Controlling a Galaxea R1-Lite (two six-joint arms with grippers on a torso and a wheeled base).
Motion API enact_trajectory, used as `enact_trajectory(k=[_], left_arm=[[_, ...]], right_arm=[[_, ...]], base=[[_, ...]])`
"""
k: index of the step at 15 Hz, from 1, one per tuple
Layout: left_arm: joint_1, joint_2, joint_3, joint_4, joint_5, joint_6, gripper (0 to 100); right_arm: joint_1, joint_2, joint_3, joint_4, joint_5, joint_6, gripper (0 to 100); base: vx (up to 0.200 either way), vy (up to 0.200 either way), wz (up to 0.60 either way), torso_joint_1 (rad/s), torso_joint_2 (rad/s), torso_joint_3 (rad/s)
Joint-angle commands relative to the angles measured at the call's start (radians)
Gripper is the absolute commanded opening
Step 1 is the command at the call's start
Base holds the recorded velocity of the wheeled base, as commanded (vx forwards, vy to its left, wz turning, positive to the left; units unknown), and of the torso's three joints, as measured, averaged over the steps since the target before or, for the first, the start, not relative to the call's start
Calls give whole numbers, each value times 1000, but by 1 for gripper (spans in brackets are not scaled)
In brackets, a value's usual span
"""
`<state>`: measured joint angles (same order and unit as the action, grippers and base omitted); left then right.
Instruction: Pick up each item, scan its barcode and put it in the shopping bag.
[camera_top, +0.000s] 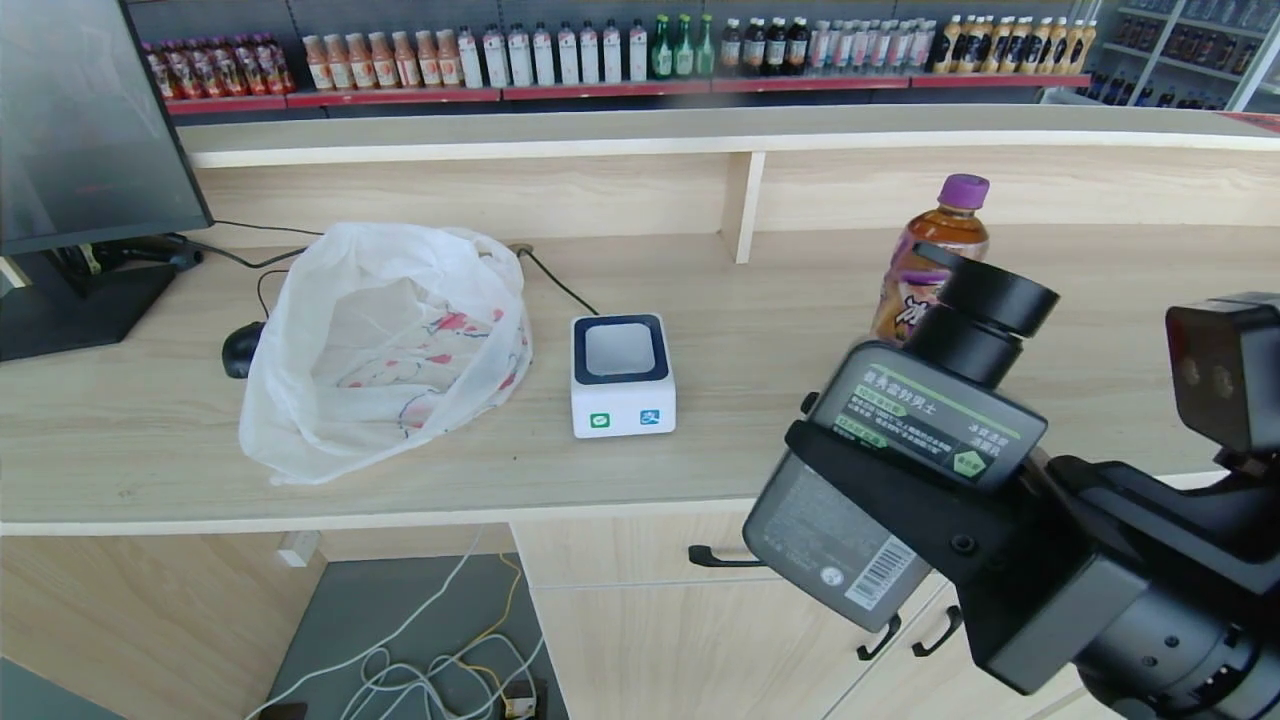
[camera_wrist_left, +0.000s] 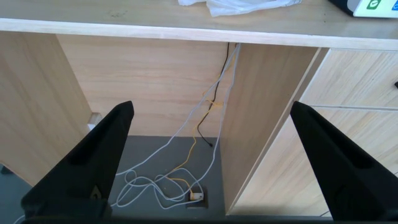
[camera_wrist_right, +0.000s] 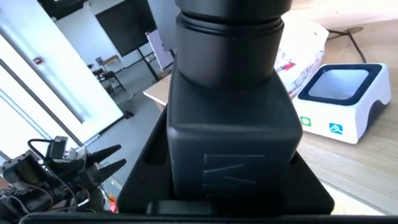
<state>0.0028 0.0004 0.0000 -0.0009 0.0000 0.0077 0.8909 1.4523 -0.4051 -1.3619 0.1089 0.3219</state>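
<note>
Pale wood-grain counter, matt & smooth. Centre-left of frame, bag: thin white plastic, crinkled, semi-see-through, slight sheen. Mid-frame, scanner: glossy white plastic w/ dark-rimmed flat grey window. Lower right, dark bottle: matt dark-grey plastic, smooth black cap, printed label on 1 face. Behind it, drink bottle: clear plastic, shiny wrap label, purple plastic cap. Upper left, monitor: dark glossy screen. Left of bag, mouse: black plastic.
</note>
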Motion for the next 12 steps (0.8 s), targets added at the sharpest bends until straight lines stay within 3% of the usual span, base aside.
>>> enact_trajectory(k=[1, 5, 12], left_arm=[[0, 0, 0, -1, 0, 0, 100], [0, 0, 0, -1, 0, 0, 100], [0, 0, 0, 1, 0, 0, 100]], right_arm=[[0, -3, -17, 0, 20, 14, 0], [-7, 33, -93, 3, 158, 83, 0], [-27, 49, -115, 1, 155, 151, 0]], base=[[0, 0, 0, 0, 0, 0], [0, 0, 0, 0, 0, 0], [0, 0, 0, 0, 0, 0]])
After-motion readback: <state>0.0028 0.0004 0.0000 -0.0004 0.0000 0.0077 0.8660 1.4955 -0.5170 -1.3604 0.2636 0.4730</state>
